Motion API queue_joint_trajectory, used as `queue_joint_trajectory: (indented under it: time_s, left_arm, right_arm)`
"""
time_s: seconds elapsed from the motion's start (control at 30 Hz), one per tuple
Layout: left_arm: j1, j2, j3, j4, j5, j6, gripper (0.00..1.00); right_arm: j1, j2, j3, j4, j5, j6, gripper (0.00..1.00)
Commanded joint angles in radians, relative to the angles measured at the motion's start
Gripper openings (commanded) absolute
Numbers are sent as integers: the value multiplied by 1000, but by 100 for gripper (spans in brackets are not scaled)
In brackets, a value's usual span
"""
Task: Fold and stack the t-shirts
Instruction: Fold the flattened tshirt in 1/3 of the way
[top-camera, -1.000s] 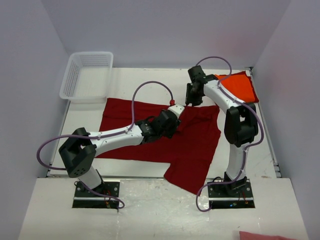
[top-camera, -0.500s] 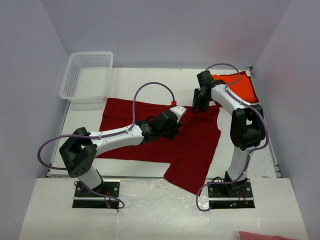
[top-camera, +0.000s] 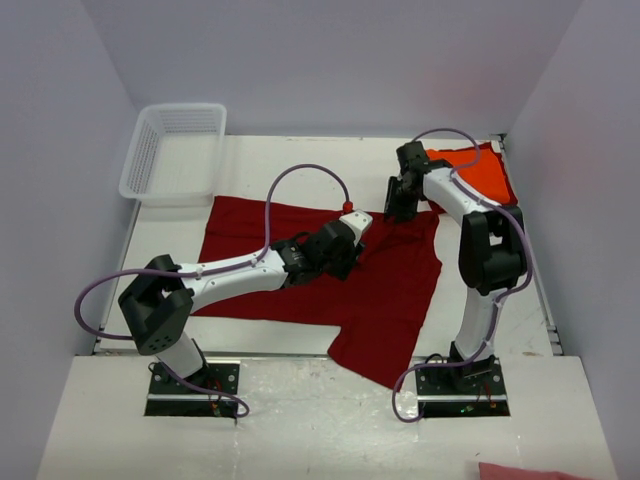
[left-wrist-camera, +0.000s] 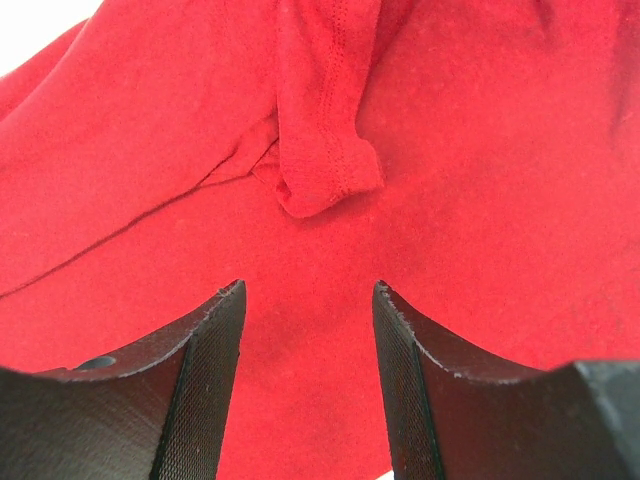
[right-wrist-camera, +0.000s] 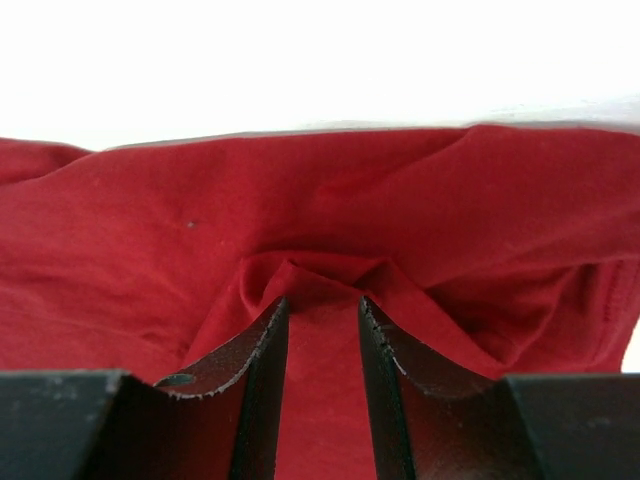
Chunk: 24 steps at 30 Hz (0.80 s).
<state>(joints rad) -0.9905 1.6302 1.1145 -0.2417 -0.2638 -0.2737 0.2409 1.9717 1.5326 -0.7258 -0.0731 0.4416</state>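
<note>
Red t-shirt (right-wrist-camera: 330, 215) fold below right claw (right-wrist-camera: 322, 330) fingers — not yet pinched.

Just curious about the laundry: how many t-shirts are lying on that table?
2: the dark red t-shirt spread across the middle, and the orange t-shirt at the far right corner, partly hidden by an arm.

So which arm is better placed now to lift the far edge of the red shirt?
Probably the right. Its claw is already over a fold of the red shirt near the far edge, not yet holding it. The left claw is open over flat cloth nearer the middle, gripping nothing.
</note>
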Motion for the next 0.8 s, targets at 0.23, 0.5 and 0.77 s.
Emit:
queue_joint_trajectory:
  time_s: [0.23,0.5,0.77]
  left_arm:
    - [3,-47,-5,33,-6,8,55]
    - [3,-40,-8,35,-3,8,55]
    - [3,-12,-7,48,5,2,55]
  right_arm:
    - [-6,44,20,28,-27,-3,25]
    - [-6,41,14,39,-25,-6,0]
    - [-8,-36,-5,42,-1,2,2]
